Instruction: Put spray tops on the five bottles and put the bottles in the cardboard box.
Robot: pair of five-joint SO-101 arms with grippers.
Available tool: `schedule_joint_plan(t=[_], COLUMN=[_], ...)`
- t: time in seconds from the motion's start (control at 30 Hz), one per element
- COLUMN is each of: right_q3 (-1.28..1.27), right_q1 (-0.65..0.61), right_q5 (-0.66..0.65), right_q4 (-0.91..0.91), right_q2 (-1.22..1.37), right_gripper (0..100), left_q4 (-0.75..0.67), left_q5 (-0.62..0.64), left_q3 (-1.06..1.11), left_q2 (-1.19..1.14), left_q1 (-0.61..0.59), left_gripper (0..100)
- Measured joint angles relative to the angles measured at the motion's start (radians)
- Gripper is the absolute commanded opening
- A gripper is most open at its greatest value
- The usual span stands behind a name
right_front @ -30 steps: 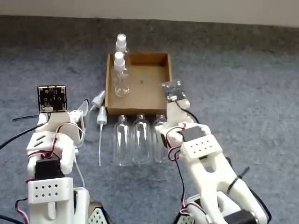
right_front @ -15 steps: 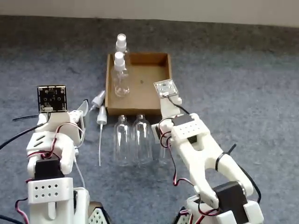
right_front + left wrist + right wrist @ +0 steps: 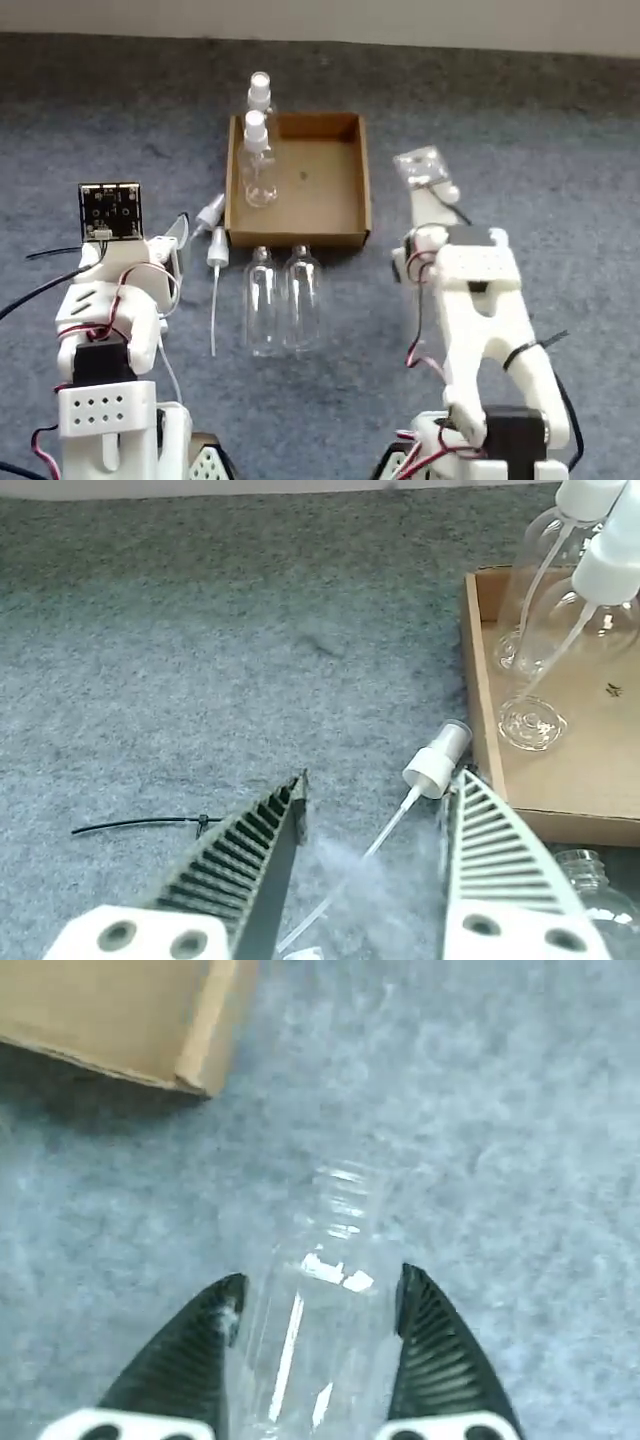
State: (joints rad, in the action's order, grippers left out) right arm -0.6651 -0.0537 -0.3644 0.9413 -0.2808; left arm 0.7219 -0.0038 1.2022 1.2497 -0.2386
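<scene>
The cardboard box [image 3: 296,237] lies at the middle back, and two clear bottles with white spray tops [image 3: 258,165] [image 3: 560,620] stand in its left part. Two uncapped bottles [image 3: 262,300] [image 3: 302,298] lie side by side in front of the box. Two loose spray tops [image 3: 210,212] [image 3: 217,252] rest left of them. My left gripper [image 3: 375,790] is open, a little above and short of a spray top [image 3: 437,762]. My right gripper [image 3: 318,1295] is shut on a third uncapped bottle [image 3: 335,1240], to the right of the box's front corner [image 3: 205,1050].
Grey carpet covers the table. A black cable tie [image 3: 150,825] lies on it near my left gripper. The right arm [image 3: 470,280] stands over the carpet to the right of the box.
My right gripper has taken the rightmost lying bottle out of the row and swung to the right with it. The left arm has kept still.
</scene>
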Motion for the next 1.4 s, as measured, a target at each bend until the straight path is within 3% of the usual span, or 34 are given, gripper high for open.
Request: schedule_joint_plan(t=[0.23, 1.4], right_q3=[0.133, 0.236], right_q1=[0.068, 0.071], right_q5=[-0.026, -0.028], right_q4=[0.043, 0.117], right_q2=[0.173, 0.250], right_gripper=[21.1, 21.4], left_q4=[0.000, 0.000], left_q5=[0.000, 0.000], left_q3=[0.000, 0.000], left_q2=[0.000, 0.000], left_q1=[0.002, 0.000], left_gripper=[21, 21])
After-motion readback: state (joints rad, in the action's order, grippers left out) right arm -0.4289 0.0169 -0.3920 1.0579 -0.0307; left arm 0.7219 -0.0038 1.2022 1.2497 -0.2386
